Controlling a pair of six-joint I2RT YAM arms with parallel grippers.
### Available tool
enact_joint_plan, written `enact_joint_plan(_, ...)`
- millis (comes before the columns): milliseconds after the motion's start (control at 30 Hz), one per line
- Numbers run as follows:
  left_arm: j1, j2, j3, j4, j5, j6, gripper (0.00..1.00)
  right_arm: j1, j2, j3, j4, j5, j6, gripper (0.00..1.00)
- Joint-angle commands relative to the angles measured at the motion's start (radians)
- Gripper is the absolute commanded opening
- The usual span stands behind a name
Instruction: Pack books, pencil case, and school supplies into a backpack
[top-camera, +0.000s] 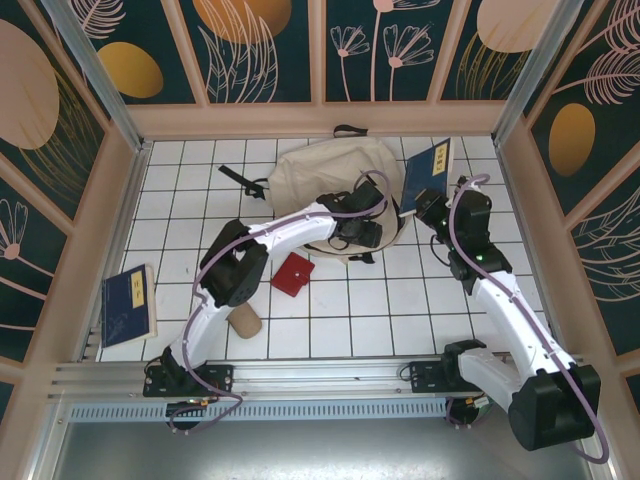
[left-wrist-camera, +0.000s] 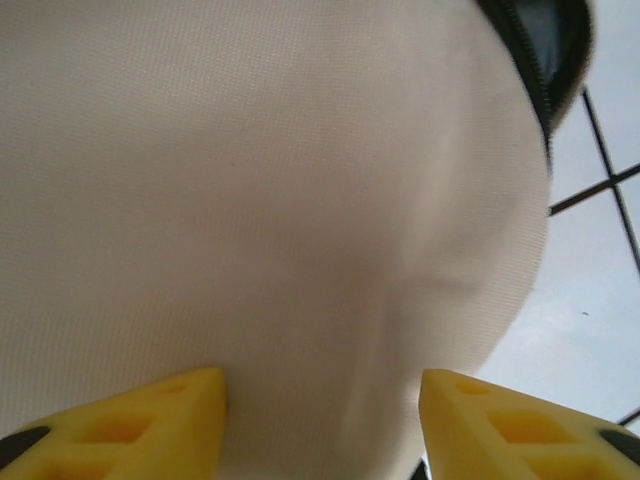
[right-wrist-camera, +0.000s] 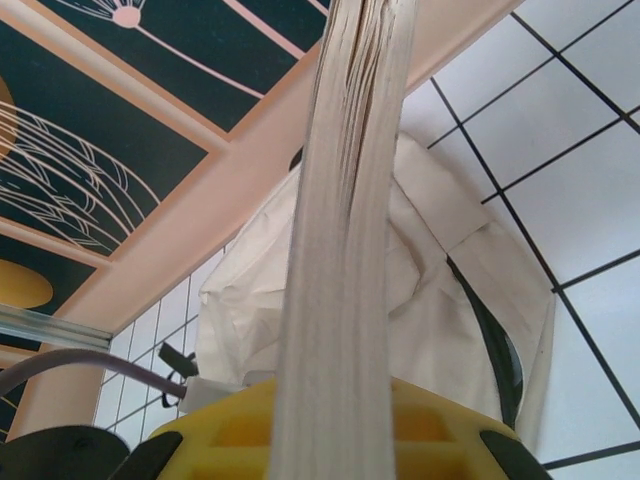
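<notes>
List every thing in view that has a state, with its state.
backpack: lying on table, zip partly open
held book: lifted, tilted, beside backpack
other book: closed, flat on table
red square: flat on table
pencil case: lying on table
left gripper: fingers apart at backpack fabric, grip unclear
right gripper: shut on held book

backpack (top-camera: 320, 168): cream | books (top-camera: 128, 302): navy | school supplies (top-camera: 293, 274): red | pencil case (top-camera: 244, 322): tan
</notes>
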Motion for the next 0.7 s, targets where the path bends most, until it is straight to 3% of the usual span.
enact_joint_plan(0,0.000,0.063,0.068,-0.102,-0.038,0.062,0.46,-0.008,-0.024,-0.009,0.024,-0.012,-0.010,0.00)
enact_joint_plan(100,0.000,0.080,0.093,-0.122,-0.059,0.074,0.40,-0.009,-0.032,-0.015,0.025,-0.021,-0.013,0.00)
enact_joint_plan(300,0.000,0.071,0.129,-0.134,-0.127,0.082,0.12,-0.009,-0.051,-0.018,0.007,-0.016,-0.016,0.00)
enact_joint_plan(433,0.000,0.024,0.146,-0.122,-0.178,0.088,0.02,-0.010,-0.063,-0.015,-0.031,-0.011,-0.020,0.00)
enact_joint_plan(667,0.007,-0.083,0.156,-0.083,-0.216,0.167,0.00,-0.013,-0.109,0.035,-0.210,0.059,-0.069,0.00)
